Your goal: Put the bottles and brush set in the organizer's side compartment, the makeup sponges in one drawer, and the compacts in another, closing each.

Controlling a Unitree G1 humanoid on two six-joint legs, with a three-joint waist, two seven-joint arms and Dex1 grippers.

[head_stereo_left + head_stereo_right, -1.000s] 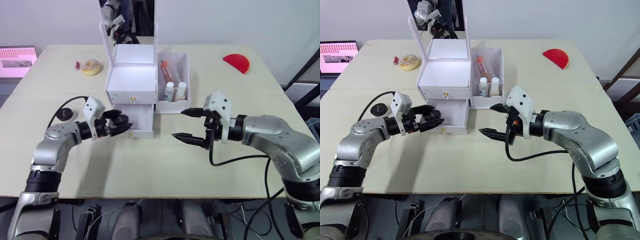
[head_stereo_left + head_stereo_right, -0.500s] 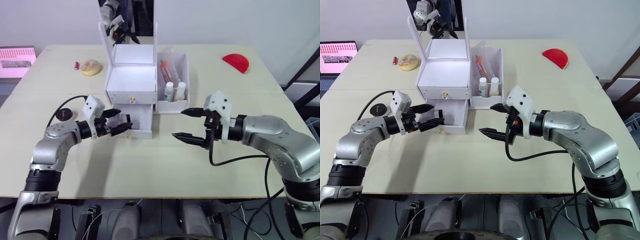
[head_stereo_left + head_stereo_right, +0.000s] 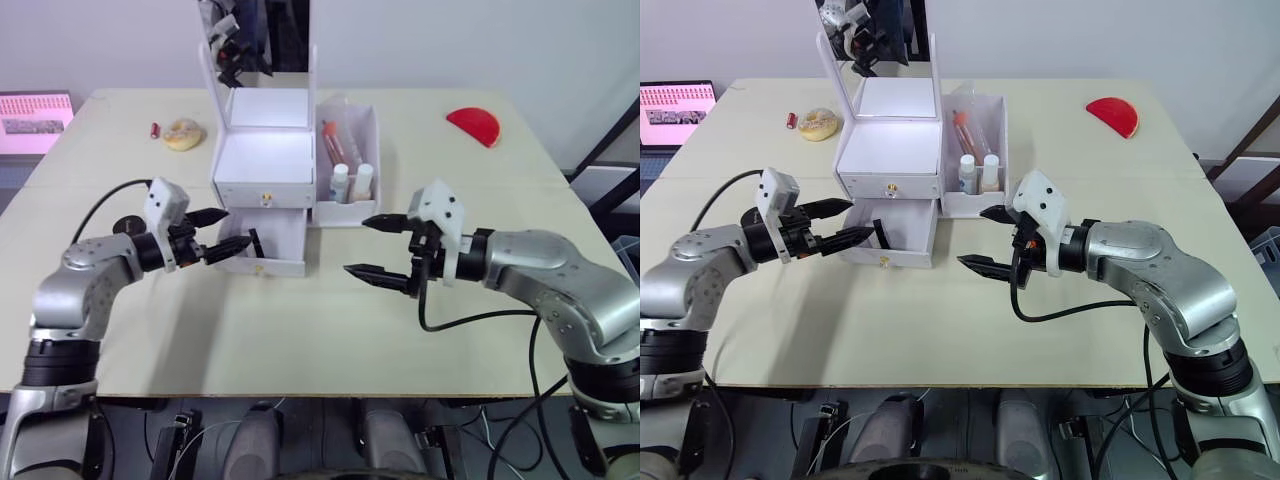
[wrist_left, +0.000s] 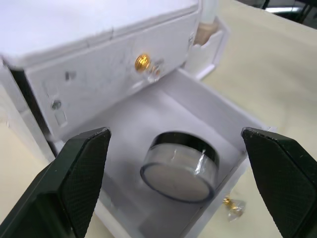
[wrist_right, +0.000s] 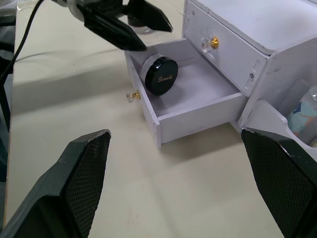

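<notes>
Two black-fingered grippers flank the white plastic makeup organizer (image 3: 262, 190) in the head views. The left gripper (image 3: 218, 234) hangs spread wide and empty just left of the open lower drawer (image 3: 272, 245); the right gripper (image 3: 378, 248) hovers right of the drawer, equally wide and empty. Small white-capped bottles (image 3: 350, 182) and an orange tube already stand in the white side compartment (image 3: 368, 130) to the right. A round tan sponge (image 3: 183, 133) and a small red tube lie far left on the beige table (image 3: 300, 330); a red half-round piece (image 3: 473, 125) sits far right; a flat black disc (image 3: 128, 228) rests near the left arm.

From the left wrist, a round black-rimmed compact jar (image 4: 181, 165) lies tilted on the drawer floor, leaning on its edge, behind the gold knob (image 4: 228, 202).

From the right wrist, the same jar shows its black lid (image 5: 161, 76) angled up toward the drawer's near-left corner.

The jar sits fully inside, but the drawer is not ready to shut: another black-lidded compact is still on the table by the left arm. Once that is in too, push squarely on the front panel beside the knob, straight toward the cabinet, slowly, so the tilted jar neither rolls nor catches the upper drawer (image 3: 262, 199).
</notes>
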